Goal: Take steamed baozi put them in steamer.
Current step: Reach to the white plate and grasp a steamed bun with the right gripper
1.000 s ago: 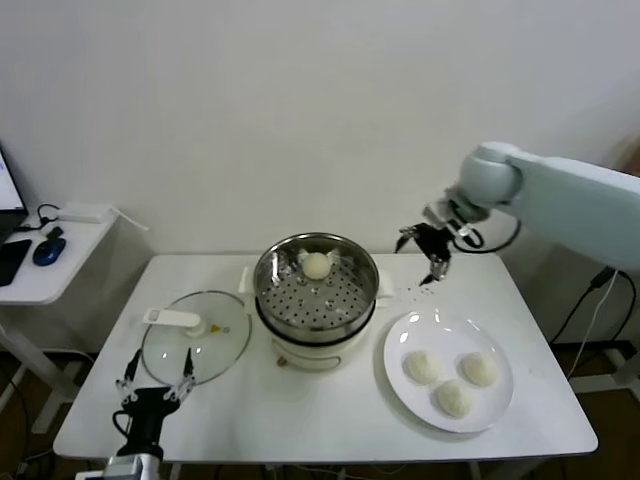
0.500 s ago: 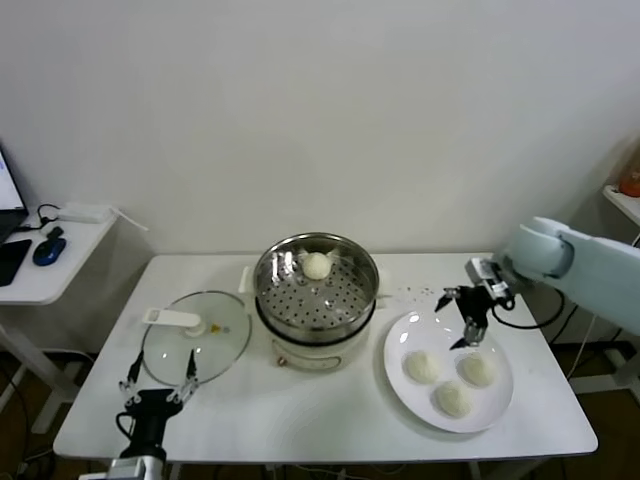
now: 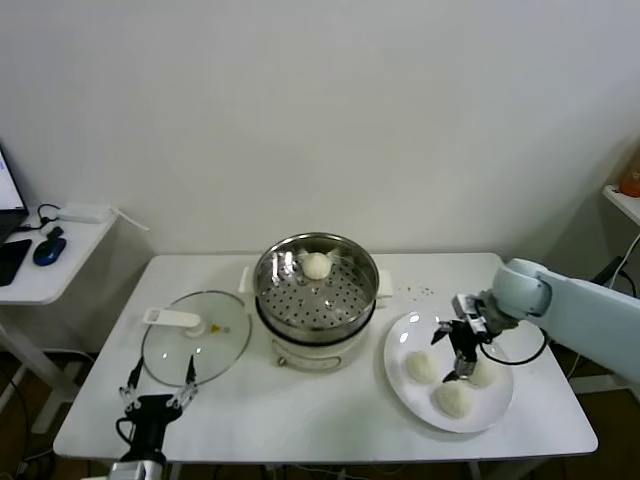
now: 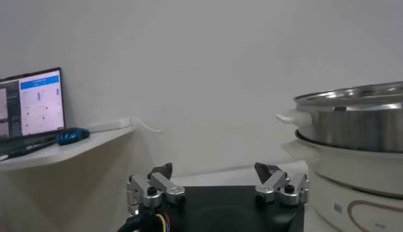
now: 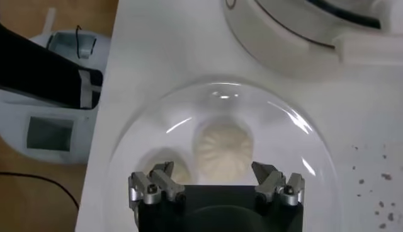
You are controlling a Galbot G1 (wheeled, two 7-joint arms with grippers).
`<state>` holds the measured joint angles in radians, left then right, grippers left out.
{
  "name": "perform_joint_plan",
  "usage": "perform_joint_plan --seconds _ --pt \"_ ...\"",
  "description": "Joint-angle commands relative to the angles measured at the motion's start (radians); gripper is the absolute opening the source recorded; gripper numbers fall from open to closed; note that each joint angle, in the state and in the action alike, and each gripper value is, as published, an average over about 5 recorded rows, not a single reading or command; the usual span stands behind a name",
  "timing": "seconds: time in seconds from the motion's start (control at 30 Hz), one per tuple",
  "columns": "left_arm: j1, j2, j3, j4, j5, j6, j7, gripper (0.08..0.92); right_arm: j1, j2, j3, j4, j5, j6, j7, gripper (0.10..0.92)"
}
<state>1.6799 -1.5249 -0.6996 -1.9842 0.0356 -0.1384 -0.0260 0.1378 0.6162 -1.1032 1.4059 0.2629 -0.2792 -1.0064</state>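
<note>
The steamer (image 3: 316, 290) stands mid-table with one steamed baozi (image 3: 316, 265) at the back of its perforated floor. Three more baozi (image 3: 421, 367), (image 3: 452, 398), (image 3: 485, 373) lie on the white plate (image 3: 408, 332) to its right. My right gripper (image 3: 452, 352) is open and hangs low over the plate, among the buns. In the right wrist view a pleated baozi (image 5: 222, 146) lies between and just beyond the open right gripper (image 5: 214, 174), with a second one (image 5: 165, 168) half hidden. My left gripper (image 3: 156, 384) is open and empty at the table's front left.
A glass lid with a white handle (image 3: 195, 335) lies flat left of the steamer. The steamer's side (image 4: 352, 120) shows in the left wrist view beyond the left gripper (image 4: 214, 171). A side table with a mouse (image 3: 48, 250) stands at far left.
My right gripper has swung from behind and right of the steamer forward and down to just over the plate of baozi. The left arm has barely moved.
</note>
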Motion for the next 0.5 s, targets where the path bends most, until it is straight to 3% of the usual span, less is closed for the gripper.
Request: perform_joint_plan --seconds 0.03,0.5 --pt "-0.003 0.001 0.000 0.005 -0.001 0.000 0.000 0.823 -0.057 0.072 0.032 -0.069 -0.033 -0.015 0.011 0.823" --pt "-0.007 0.001 -0.003 0.014 -0.004 -0.001 -0.001 0.823 -0.071 0.123 0.034 -0.112 -0.063 -0.008 0.010 0.823"
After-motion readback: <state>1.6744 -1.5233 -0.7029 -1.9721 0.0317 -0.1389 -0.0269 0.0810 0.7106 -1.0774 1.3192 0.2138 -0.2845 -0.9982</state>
